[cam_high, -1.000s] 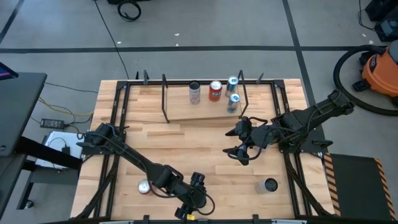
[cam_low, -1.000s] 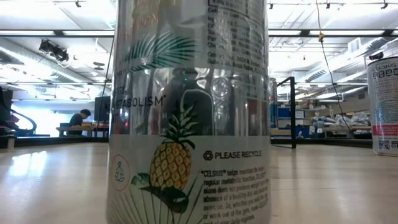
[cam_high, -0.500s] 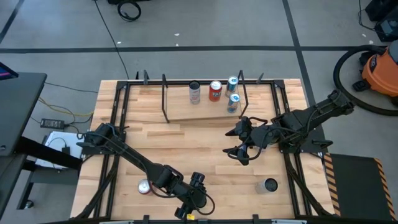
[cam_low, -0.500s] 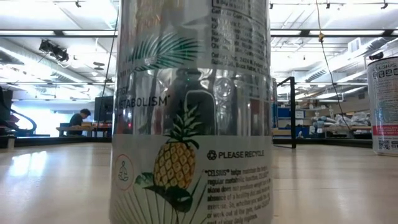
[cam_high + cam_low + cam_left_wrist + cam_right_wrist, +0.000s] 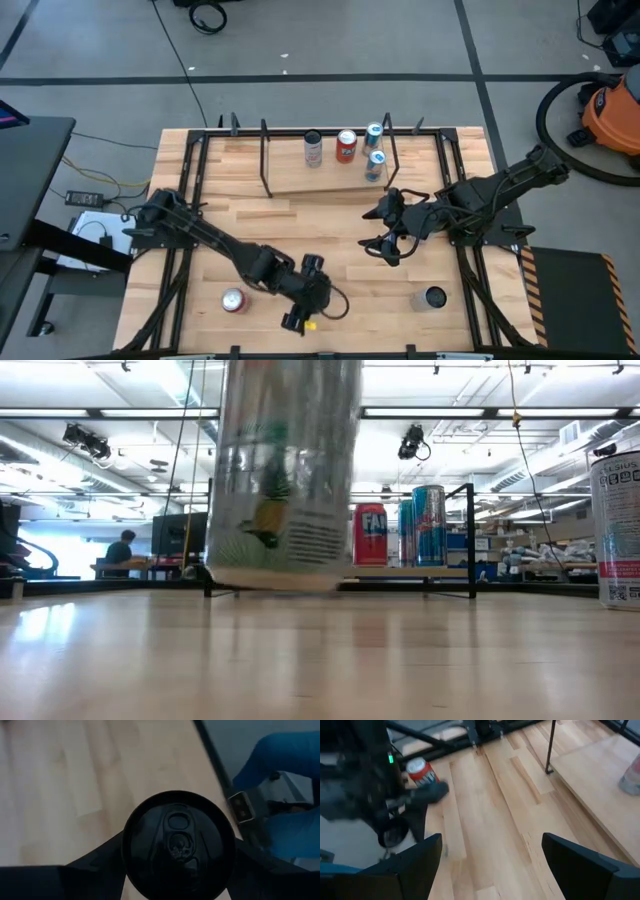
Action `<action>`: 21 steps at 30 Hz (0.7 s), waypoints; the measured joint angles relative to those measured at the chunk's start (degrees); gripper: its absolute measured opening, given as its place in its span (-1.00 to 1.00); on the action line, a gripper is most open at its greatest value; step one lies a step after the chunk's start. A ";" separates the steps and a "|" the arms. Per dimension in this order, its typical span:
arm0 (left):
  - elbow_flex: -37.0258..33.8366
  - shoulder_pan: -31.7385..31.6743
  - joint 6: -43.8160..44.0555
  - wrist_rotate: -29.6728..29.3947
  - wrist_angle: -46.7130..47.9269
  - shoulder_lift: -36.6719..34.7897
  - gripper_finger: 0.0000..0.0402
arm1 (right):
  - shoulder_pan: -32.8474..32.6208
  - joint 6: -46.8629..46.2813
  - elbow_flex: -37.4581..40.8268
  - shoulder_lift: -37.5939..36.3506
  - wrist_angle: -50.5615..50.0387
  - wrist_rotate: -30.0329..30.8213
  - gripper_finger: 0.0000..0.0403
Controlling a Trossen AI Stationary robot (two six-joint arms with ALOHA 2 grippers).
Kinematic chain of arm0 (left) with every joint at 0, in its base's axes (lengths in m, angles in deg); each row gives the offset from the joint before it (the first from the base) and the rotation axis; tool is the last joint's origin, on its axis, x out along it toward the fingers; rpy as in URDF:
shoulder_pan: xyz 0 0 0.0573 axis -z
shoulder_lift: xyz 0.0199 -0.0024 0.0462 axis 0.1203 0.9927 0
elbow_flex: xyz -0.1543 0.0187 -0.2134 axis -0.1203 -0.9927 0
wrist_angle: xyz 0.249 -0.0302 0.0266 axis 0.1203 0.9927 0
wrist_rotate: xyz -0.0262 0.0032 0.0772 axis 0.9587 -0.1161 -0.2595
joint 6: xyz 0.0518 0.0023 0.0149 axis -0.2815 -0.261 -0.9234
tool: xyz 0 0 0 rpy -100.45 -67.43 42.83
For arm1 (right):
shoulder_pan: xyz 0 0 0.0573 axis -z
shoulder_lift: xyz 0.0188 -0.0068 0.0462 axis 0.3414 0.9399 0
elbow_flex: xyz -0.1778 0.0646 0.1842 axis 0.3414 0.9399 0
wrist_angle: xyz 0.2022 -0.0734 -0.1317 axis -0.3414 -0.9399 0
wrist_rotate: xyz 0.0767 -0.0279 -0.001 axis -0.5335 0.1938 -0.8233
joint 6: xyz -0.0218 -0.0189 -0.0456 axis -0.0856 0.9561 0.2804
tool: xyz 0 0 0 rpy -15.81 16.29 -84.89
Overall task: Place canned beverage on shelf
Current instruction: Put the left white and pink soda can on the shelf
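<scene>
Can: pineapple can (image 5: 288, 470) stood near the tabletop's front edge.
Left gripper (image 5: 305, 290): clamped around it.
Right gripper (image 5: 385, 232): jaws wide, empty.
Shelf (image 5: 290, 172): back edge, 4 cans.
Advice: keep upright, aim for bare board.

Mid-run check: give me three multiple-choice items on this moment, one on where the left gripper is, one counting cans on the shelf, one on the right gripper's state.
1. The left gripper is:
A. at the table's near edge
B. over the shelf
C. off the table

2. Cans standing on the shelf:
A. two
B. four
C. six

3. The right gripper is:
A. shut on a can
B. open, empty
C. out of view

Key: 1 A, the high view puts it by the near edge, shut on the pineapple can. 2 B, four tops show. 3 B, its fingers stand apart with only wood between.
</scene>
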 joint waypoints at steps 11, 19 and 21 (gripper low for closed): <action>0.20 -9.04 3.50 -2.69 8.43 -7.68 0.30 | -0.17 -1.36 7.47 0.04 5.10 -0.65 0.75; 0.15 -16.34 4.72 -6.99 16.63 -13.54 0.30 | -0.33 1.09 7.51 -0.20 7.74 -1.12 0.75; 0.25 -18.32 4.95 -6.97 17.42 -14.80 0.30 | -0.31 1.05 7.51 -0.17 7.71 -1.18 0.75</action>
